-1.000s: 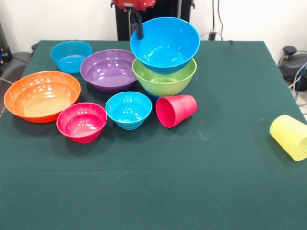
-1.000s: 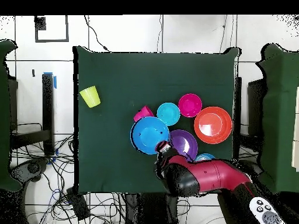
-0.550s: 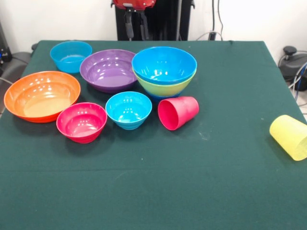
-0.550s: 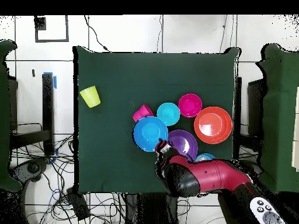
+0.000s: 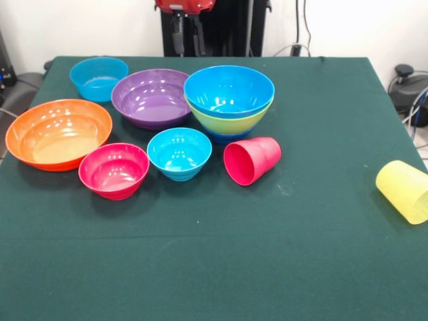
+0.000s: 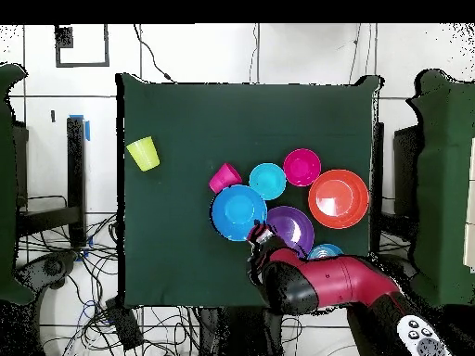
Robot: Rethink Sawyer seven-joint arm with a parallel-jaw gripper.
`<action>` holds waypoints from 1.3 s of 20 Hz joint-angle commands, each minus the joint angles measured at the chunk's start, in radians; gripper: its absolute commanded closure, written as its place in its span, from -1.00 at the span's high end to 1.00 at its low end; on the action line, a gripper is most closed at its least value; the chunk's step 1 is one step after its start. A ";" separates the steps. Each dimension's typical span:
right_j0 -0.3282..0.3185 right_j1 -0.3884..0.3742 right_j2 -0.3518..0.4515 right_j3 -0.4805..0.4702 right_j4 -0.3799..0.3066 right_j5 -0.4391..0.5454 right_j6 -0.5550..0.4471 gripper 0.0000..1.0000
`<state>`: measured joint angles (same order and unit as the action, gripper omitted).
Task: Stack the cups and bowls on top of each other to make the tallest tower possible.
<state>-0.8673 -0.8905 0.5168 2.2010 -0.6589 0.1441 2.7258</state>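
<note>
Red-pink cup (image 5: 252, 160) lies sideways, mouth facing near-left; yellow cup (image 5: 404, 190) lies near the right edge; gripper (image 5: 186, 33) seemingly open.

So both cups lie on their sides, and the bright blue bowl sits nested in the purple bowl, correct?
Not quite. The front view shows the bright blue bowl nested in the lime green bowl; the purple bowl beside it is empty. Both cups, red and yellow, do lie on their sides.
</note>
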 commanded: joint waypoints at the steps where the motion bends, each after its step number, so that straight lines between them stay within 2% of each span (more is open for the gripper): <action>1: 0.041 0.058 -0.036 0.026 -0.097 -0.051 -0.041 1.00; 5: 0.080 0.038 -0.054 0.025 -0.092 -0.063 -0.021 1.00; 9: 0.153 -0.022 -0.069 0.018 -0.048 -0.047 0.014 1.00; 12: 0.200 -0.055 -0.053 -0.014 -0.002 0.007 0.014 1.00; 16: 0.228 -0.010 -0.052 -0.086 0.007 0.049 -0.012 1.00; 26: 0.301 -0.004 -0.062 -0.158 0.095 0.103 -0.003 1.00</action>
<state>-0.6138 -0.9339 0.4730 2.1333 -0.6078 0.1187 2.7258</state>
